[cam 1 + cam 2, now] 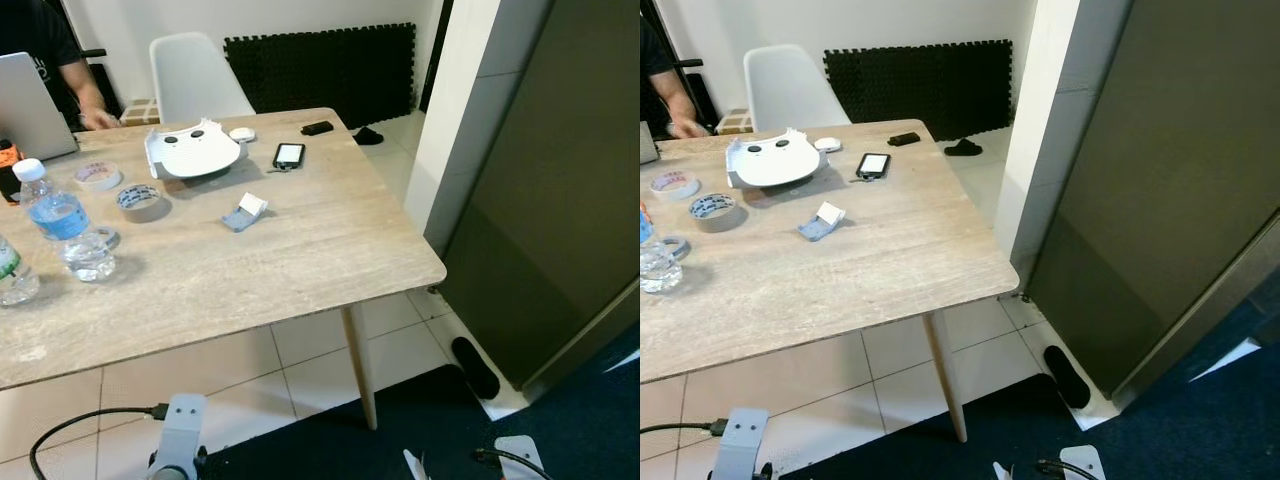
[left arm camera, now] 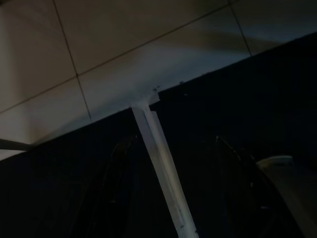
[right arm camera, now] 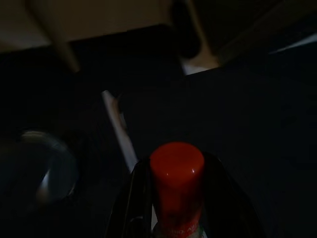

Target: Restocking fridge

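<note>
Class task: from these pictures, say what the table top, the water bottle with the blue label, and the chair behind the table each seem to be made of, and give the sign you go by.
Table top: looks like pale wood or wood-look laminate, matte; streaky grain shows.
Water bottle: clear plastic, glossy; see-through body, white cap.
Chair: probably moulded white plastic; smooth one-piece shell.

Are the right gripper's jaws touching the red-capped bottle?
Touching. The right wrist view shows the red-capped bottle sitting between the right gripper jaws, both black fingers pressed against its sides with no gap.
</note>
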